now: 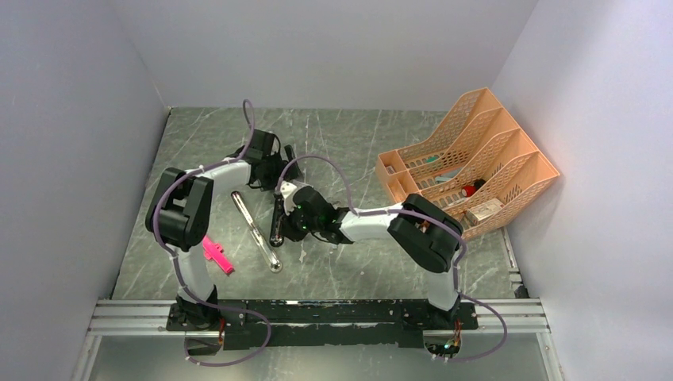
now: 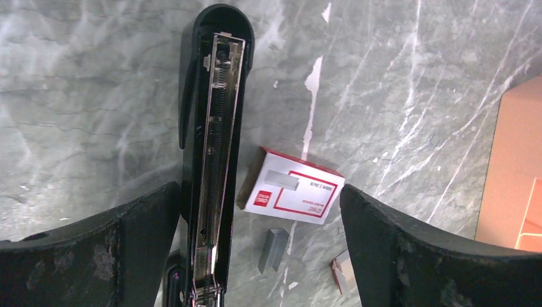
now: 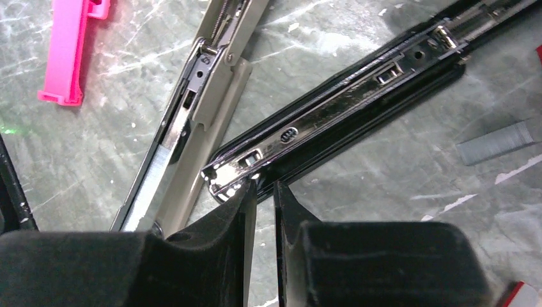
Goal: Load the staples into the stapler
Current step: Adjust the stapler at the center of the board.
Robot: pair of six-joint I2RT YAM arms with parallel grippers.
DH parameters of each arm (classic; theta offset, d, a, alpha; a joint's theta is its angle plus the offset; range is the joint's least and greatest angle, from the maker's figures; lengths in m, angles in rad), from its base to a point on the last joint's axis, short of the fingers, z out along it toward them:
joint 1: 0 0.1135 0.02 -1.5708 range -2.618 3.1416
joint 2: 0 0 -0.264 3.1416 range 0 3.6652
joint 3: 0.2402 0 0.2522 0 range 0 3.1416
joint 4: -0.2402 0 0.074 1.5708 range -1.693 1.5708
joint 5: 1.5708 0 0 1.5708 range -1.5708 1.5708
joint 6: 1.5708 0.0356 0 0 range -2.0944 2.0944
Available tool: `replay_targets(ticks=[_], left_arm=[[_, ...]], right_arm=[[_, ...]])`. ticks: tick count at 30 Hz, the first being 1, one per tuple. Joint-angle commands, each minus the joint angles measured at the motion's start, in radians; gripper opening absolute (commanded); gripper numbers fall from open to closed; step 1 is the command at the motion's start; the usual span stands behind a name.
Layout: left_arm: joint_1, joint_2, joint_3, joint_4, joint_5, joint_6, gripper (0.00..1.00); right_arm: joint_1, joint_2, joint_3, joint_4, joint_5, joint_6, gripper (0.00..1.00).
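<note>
A marbled table (image 1: 357, 262) is seen, and the stapler (image 2: 217, 128) is laid opened out on it near the middle, chrome rail and spring turned upward. Everything else is placed from that stapler. An orange file rack (image 1: 468, 171) is stood well apart to its right, against the wall. The left gripper (image 2: 259, 190) is hung above the stapler with its fingers spread wide, and nothing is held in it. The right gripper (image 3: 263, 188) is brought to one end of the chrome rail with its fingers pressed almost together, only a thin slit being left; whether anything is pinched there cannot be told. A grey stapler (image 3: 192, 121), also opened, is laid just beside the stapler on its left. A pink piece (image 3: 67, 45) is seen farther off on that same side. A red-and-white box (image 2: 300, 192) is set just beside the stapler on the opposite side. The staples (image 2: 273, 249), one short silvery strip, are laid on the table next to that box, near the stapler without touching it.
</note>
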Motion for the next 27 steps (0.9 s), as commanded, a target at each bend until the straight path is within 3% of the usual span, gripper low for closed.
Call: replay_targets(ticks=[1,6,11,17,24,27], left_arm=[[-0.032,0.034,0.018,0.004,0.055,0.006,0.98],[-0.031,0.005,0.033,-0.038,0.028,0.015,0.99],[0.010,-0.104,0.063,-0.137,-0.025,0.041,0.99],[0.130,-0.277,0.062,-0.256,-0.019,0.100,1.00],[0.160,-0.394,0.040,-0.366,-0.039,0.218,1.00],[0.163,-0.425,0.020,-0.375,-0.062,0.258,1.00]], right_arm=[[0.013,-0.032,-0.002,0.042,-0.013,-0.014,0.20],[0.014,-0.108,-0.025,-0.001,0.024,-0.056,0.25],[-0.005,-0.303,-0.100,-0.159,0.135,-0.198,0.39],[-0.121,-0.521,-0.172,-0.306,0.123,-0.304,0.60],[-0.243,-0.507,-0.186,-0.449,0.080,-0.434,0.61],[-0.280,-0.516,-0.239,-0.452,-0.038,-0.545,0.63]])
